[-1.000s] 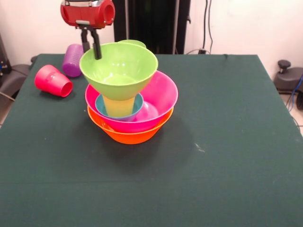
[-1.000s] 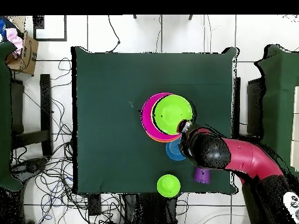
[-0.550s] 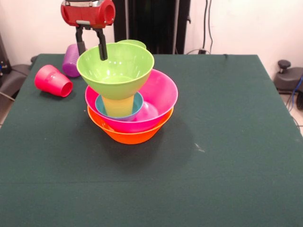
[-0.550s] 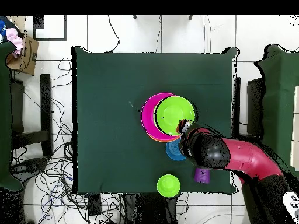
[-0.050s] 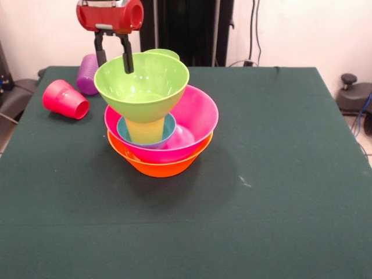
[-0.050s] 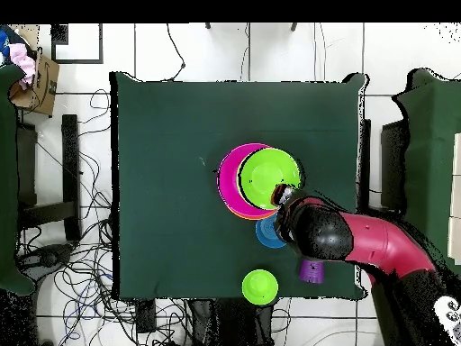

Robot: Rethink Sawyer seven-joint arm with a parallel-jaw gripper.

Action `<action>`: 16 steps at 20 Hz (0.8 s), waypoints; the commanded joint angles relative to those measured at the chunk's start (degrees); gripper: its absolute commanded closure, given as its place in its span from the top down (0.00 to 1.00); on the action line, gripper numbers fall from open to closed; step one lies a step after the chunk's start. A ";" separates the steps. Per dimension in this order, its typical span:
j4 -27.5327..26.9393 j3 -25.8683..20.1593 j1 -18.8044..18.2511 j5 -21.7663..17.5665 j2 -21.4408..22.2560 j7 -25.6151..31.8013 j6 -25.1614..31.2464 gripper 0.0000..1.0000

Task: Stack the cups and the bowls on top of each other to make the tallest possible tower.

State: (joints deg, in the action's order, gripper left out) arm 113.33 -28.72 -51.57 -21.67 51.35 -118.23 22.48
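Observation:
The tower stands mid-table: an orange bowl point(image 5: 157, 166) holds a pink bowl point(image 5: 196, 119), in which a small blue bowl point(image 5: 167, 130) carries an upright yellow cup point(image 5: 145, 129) topped by a medium green bowl point(image 5: 142, 84). From overhead the green bowl point(image 6: 268, 176) covers most of the pink bowl point(image 6: 229, 177). My gripper point(image 5: 114, 54) is open, its fingers straddling the green bowl's far-left rim, one finger point(image 5: 127, 59) inside. A red cup point(image 5: 65, 100) and a purple cup point(image 5: 89, 74) lie on their sides at the left. In the overhead view the arm hides the red cup.
A small green bowl point(image 5: 163, 53) sits behind the tower, and shows as a small green bowl point(image 6: 259, 286) near the table's edge. Another blue bowl point(image 6: 265, 233) lies beside the tower, partly under the arm. The purple cup point(image 6: 311, 271) lies by the table's corner.
My gripper went from shut on the green bowl's rim to open. The green bowl settled level on the yellow cup, shifting a little left.

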 commanded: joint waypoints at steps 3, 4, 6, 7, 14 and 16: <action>2.17 -1.92 0.84 1.40 5.93 4.94 10.56 1.00; 2.54 -2.39 0.62 2.20 6.81 5.14 11.29 1.00; 3.05 -3.09 0.28 3.28 8.13 5.56 12.25 1.00; 2.91 -3.33 0.15 3.59 8.47 5.75 12.71 1.00; 3.57 -5.10 -0.82 6.42 11.48 6.90 15.99 1.00; 3.46 -5.33 -0.88 6.84 11.99 7.19 16.78 1.00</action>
State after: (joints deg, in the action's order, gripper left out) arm 113.51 -30.22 -53.14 -16.88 61.55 -118.23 30.94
